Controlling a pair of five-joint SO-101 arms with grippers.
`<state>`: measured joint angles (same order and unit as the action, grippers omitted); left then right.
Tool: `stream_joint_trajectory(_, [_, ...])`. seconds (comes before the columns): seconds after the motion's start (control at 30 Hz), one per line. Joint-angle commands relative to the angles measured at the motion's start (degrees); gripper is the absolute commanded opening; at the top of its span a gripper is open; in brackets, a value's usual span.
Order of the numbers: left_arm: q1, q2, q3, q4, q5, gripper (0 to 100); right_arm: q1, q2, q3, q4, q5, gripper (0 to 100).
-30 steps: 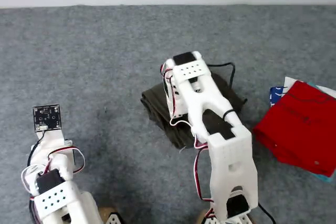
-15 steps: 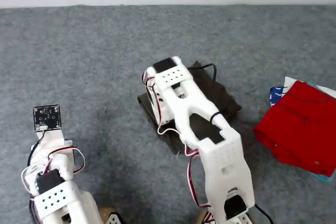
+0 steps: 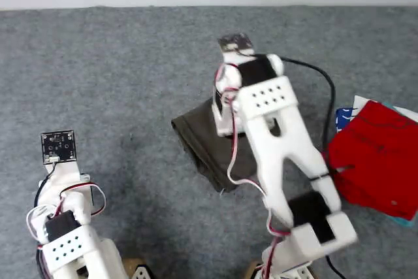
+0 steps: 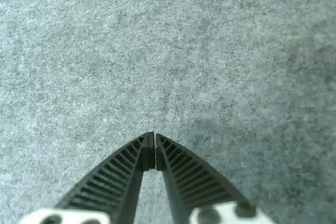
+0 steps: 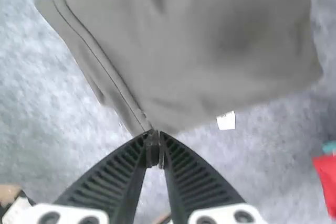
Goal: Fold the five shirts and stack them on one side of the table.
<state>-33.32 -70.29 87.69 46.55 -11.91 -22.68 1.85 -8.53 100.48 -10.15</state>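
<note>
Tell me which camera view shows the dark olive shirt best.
The right wrist view: the dark olive shirt spreads across it unobstructed, with its folded edges and a white tag visible. The high view gives its place on the table, but the right arm covers part of it. The left wrist view faces the table's grey surface.

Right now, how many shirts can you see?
2 clearly: an olive shirt in the middle of the high view, a red shirt at its right edge. Coloured edges under the red one suggest more, mostly hidden.
</note>
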Motion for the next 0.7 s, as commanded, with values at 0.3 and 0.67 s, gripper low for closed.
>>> stream_joint_trajectory(0.3, [0.18,-0.53,-0.4,-1.23,0.35,2,-1.71,-7.78,15.3,-5.93,-32.44,42.4])
stream_joint_trajectory(0.67, [0.18,-0.53,-0.4,-1.23,0.35,2,-0.31,9.63,15.82,-24.66,-40.0,46.3])
